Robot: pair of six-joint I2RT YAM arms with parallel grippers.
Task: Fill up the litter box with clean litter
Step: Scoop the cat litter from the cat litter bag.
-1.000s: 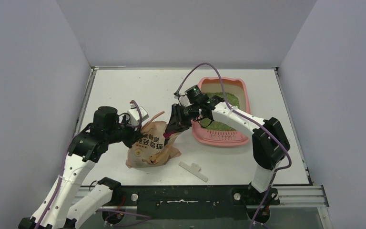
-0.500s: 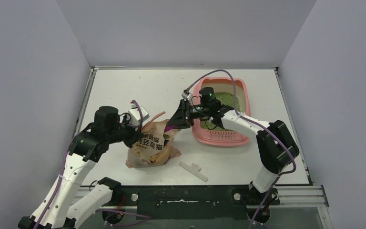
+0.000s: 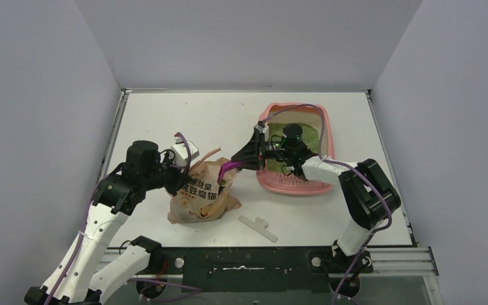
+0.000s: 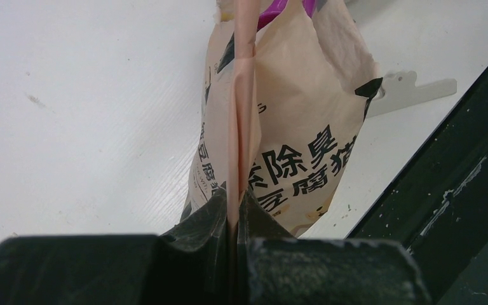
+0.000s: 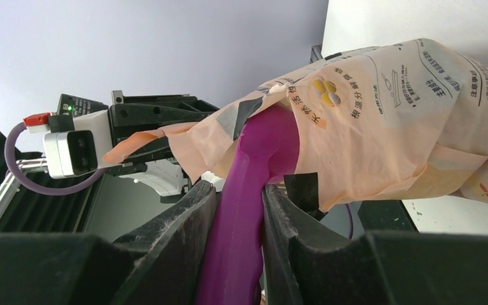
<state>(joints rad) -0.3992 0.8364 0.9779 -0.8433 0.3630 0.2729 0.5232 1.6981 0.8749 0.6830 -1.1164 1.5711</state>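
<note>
Scooping from the bag looked to be the step in hand. The left end effector was pressed together on a fold of the bag's upper edge, holding the mouth up and open. The right end effector was pinching the handle of the magenta scoop, whose bowl was hidden inside the bag. The litter box sat toward the right rear of the table, the right arm reaching past it, with a bed of green litter on its floor; its depth could not be told.

To do this well, the scoop would probably need to come out level, bowl up, so granules did not spill over the bag's lip onto the table. The left grip seemed worth holding firm and high, since the soft mouth would likely sag if the scoop dragged on it. The carry to the box was short; tipping only once the bowl was over the bed, past the wide rim, looked safest. A white plastic strip lay near the front edge, well apart from that path.
</note>
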